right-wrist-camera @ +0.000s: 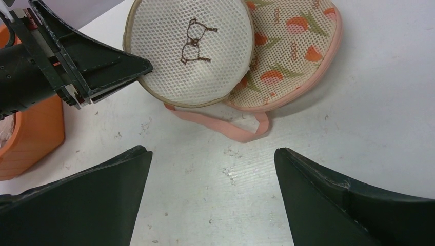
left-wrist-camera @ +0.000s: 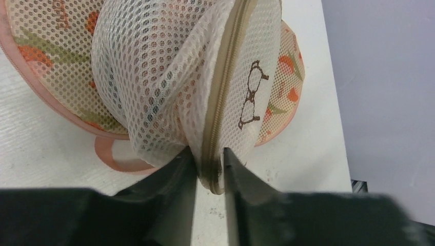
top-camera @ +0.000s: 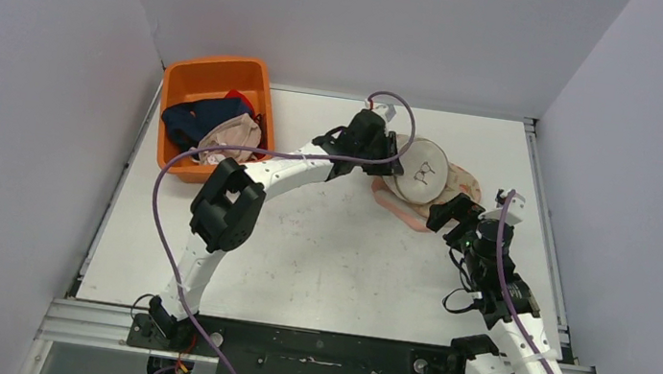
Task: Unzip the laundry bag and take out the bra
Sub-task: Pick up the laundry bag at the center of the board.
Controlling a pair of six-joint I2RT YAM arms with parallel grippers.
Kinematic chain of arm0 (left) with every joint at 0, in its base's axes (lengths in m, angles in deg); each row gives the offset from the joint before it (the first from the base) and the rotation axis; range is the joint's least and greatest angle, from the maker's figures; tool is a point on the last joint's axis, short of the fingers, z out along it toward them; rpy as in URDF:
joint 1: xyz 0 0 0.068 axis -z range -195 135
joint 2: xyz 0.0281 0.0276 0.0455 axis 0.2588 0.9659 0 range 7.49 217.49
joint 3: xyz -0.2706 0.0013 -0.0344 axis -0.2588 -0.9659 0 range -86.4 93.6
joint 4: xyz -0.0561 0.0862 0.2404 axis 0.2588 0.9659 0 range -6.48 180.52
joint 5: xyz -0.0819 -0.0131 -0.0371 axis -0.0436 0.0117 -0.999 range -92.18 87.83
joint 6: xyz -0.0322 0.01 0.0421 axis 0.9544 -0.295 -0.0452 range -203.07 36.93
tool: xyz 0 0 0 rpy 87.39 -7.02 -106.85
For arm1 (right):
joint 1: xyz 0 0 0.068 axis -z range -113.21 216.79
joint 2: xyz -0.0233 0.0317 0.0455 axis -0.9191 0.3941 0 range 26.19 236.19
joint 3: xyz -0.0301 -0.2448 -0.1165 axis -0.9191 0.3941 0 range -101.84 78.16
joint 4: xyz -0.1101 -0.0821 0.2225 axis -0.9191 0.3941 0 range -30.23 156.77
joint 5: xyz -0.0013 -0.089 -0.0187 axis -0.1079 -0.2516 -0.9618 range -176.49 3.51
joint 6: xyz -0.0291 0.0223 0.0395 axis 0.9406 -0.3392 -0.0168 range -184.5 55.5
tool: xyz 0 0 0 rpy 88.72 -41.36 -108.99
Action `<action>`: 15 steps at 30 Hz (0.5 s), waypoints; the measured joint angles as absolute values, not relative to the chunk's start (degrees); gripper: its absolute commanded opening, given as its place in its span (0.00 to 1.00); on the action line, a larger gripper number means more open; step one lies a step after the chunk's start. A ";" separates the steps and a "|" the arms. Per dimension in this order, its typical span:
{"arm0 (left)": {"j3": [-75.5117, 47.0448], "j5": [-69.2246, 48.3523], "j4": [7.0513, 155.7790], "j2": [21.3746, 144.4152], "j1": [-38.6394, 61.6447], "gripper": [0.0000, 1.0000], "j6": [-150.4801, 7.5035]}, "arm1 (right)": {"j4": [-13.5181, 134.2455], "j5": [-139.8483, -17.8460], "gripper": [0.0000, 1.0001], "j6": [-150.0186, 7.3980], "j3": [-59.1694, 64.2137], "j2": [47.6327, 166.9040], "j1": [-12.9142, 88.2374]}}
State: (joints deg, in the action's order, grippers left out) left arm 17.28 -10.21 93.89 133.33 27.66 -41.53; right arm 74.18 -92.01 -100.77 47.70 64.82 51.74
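So the white mesh laundry bag [left-wrist-camera: 154, 77] is sat straight ahead of the left gripper [left-wrist-camera: 208, 155], stood up on its edge, with its rim right in between the fingertips. The fingers are drawn in close, 1 on each side of the tan zipper [left-wrist-camera: 225, 77], and the zip band looks pinched between them. From that pinch the zipper's long axis runs straight away from the hand and curves on around the rim. No slider can be made out, and the bra can't be told through the mesh. The right gripper [right-wrist-camera: 211, 151] is spread wide with nothing in it, and the bag is ahead of it and well apart. So the left hand is the nearer 1, and any pull is probably best made along that zip line.
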 measured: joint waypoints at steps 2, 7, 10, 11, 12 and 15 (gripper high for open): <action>17.28 -10.69 93.56 133.33 27.66 0.07 -41.44 | 74.18 -92.01 0.98 -100.70 47.70 64.80 51.74; 16.93 -11.69 92.08 133.22 27.66 0.00 -41.00 | 74.20 -92.03 0.90 -100.29 47.70 64.45 51.74; 14.63 -12.13 90.92 131.67 27.57 0.00 -40.63 | 74.45 -92.23 0.90 -101.05 47.59 64.25 51.74; 13.52 -12.24 90.92 130.58 27.55 0.00 -40.46 | 74.60 -92.31 0.90 -101.58 47.52 64.25 51.74; 12.12 -12.28 90.85 129.09 27.53 0.00 -40.39 | 74.73 -92.29 0.90 -102.14 47.41 64.16 51.74; 6.78 -12.39 90.85 122.45 27.29 0.00 -40.26 | 74.79 -91.48 0.90 -103.39 46.82 63.31 51.74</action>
